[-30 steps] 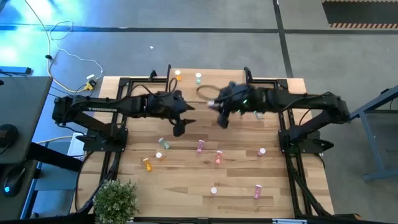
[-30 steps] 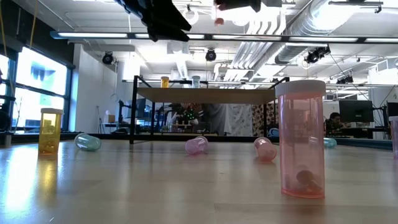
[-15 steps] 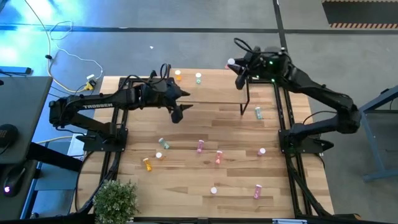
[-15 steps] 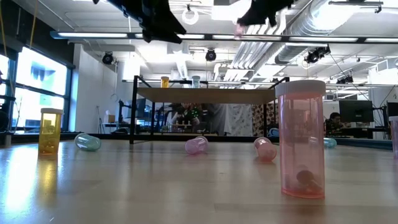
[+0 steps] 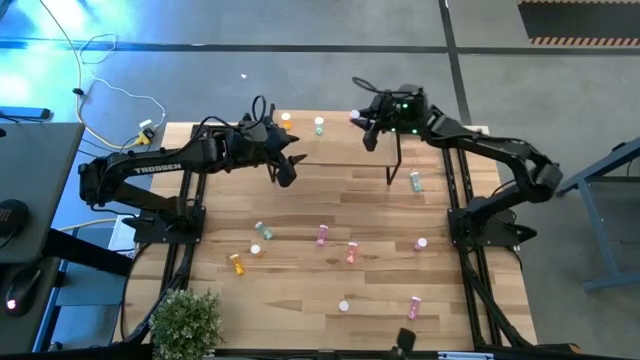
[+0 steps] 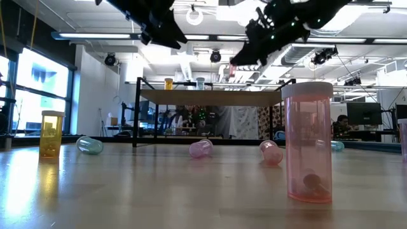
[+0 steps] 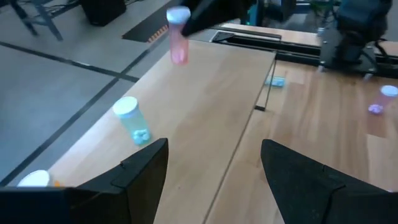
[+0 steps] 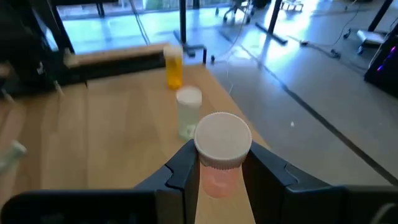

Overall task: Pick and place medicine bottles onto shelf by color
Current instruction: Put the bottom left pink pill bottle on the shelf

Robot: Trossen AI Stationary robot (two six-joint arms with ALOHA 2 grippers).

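Note:
The shelf (image 5: 335, 150) stands at the table's far side. An orange bottle (image 5: 285, 120) and a pale green bottle (image 5: 319, 126) stand upright on its top. My right gripper (image 5: 363, 124) hovers over the shelf's far right part, shut on a pink medicine bottle (image 5: 355, 117) with a white cap. In the left wrist view that pink bottle (image 7: 178, 38) hangs above the shelf board (image 7: 205, 112), beyond the green bottle (image 7: 132, 119). My left gripper (image 5: 284, 172) stands open over the shelf's near left part, holding nothing. My right gripper pinches the pink bottle's body just below the cap (image 8: 217, 177) between its two fingers (image 8: 183, 168). It comes from the table's right side, slanting slightly down. The bottle is upright, cap up, lifted clear above the shelf.
Several more bottles lie or stand on the table's near half, among them a green one (image 5: 264, 232), an orange one (image 5: 237, 263), pink ones (image 5: 322, 235) (image 5: 414, 307) and a green one (image 5: 415, 181) beside the shelf's right leg. A potted plant (image 5: 185, 320) is at the near left corner.
My right gripper has carried the pink bottle from above the table's middle toward the far edge, then down and left over the shelf, keeping shut on it. My left gripper has drifted toward the far edge, over the shelf's near left part, still open.

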